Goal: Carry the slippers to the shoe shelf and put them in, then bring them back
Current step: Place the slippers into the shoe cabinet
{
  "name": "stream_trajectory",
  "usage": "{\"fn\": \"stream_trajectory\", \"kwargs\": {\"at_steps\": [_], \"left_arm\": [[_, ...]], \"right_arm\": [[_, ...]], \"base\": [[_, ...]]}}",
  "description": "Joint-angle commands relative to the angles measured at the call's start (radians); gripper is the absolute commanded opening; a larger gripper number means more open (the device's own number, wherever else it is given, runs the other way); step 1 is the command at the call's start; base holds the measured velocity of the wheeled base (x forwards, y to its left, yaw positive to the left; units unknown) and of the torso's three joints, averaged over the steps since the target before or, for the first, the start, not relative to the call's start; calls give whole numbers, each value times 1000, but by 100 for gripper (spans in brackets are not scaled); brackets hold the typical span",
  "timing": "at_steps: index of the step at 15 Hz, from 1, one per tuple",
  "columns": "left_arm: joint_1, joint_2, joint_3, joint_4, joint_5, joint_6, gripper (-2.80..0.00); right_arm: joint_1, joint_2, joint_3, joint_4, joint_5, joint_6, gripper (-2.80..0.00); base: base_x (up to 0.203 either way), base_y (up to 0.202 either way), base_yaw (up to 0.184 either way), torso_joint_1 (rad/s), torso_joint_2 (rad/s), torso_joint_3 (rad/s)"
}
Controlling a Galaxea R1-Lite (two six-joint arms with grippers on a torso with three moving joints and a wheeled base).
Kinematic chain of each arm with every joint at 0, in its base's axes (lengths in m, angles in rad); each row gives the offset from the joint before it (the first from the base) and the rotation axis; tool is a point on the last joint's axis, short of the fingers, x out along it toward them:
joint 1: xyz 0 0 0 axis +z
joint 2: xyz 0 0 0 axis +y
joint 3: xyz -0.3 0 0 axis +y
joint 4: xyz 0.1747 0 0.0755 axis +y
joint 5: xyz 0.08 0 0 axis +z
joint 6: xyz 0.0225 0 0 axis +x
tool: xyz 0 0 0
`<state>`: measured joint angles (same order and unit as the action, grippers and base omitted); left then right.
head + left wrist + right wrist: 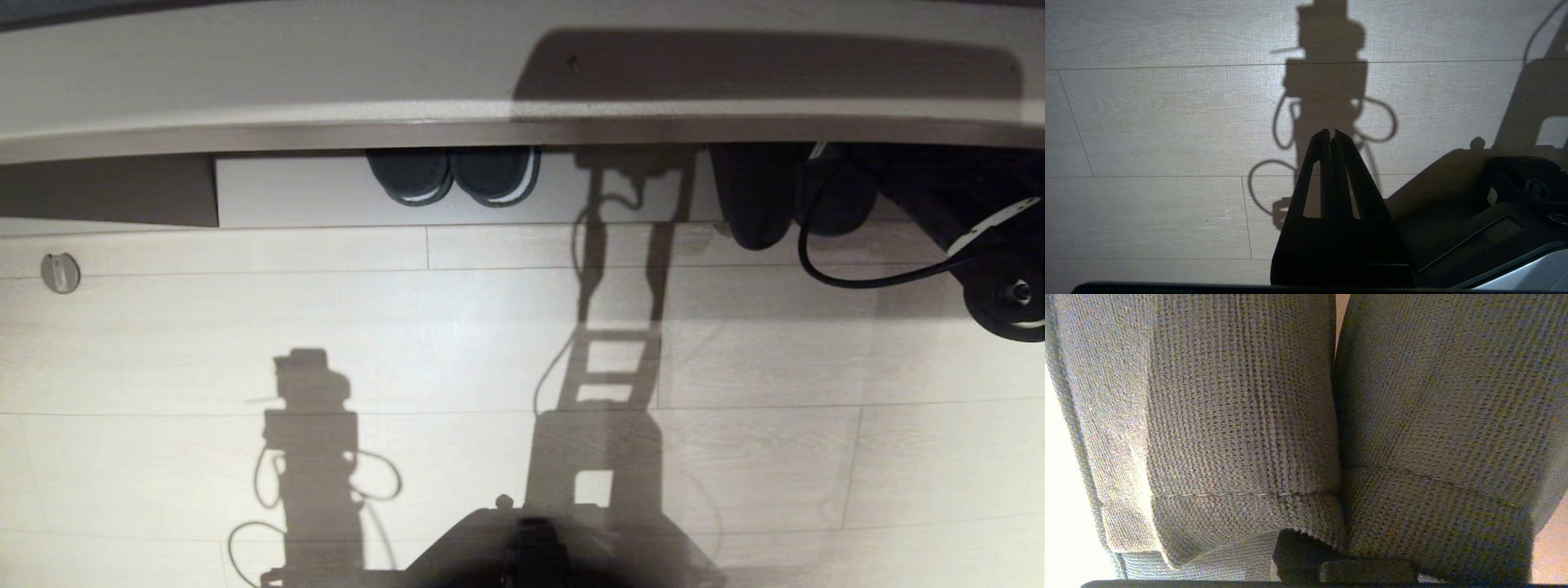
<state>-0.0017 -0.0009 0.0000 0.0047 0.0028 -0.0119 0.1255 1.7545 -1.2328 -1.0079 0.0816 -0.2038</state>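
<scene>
Slippers [1241, 416], two, fill the right gripper's [1306, 555] clamped view.

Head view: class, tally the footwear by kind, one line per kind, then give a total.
Dark shoes with white sole edges: 2
Fabric slippers: 2
Total: 4

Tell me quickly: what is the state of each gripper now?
Left gripper: shut, empty, over the floor.
Right gripper: shut on the slippers.
</scene>
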Motion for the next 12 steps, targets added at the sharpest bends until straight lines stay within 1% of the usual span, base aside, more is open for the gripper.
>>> {"fn": "stream_trajectory", "kwargs": {"at_steps": [1, 4, 5, 10, 12], "left_arm": [[0, 1, 0, 0, 0, 0, -280], [0, 1, 0, 0, 0, 0, -280], [0, 1, 0, 0, 0, 0, -280], [0, 1, 0, 0, 0, 0, -280], [0, 1, 0, 0, 0, 0, -280]], "right_arm": [[0, 7, -10, -6, 1, -2, -280], [0, 31, -28, -6, 6, 1, -280], [0, 31, -31, -4, 5, 3, 0], [0, 25, -22, -5, 4, 3, 0], [0, -6, -13, -3, 4, 3, 0]], "base": [[0, 0, 0, 0, 0, 0], [0, 0, 0, 0, 0, 0], [0, 0, 0, 0, 0, 0], [0, 0, 0, 0, 0, 0], [0, 0, 0, 0, 0, 0]]}}
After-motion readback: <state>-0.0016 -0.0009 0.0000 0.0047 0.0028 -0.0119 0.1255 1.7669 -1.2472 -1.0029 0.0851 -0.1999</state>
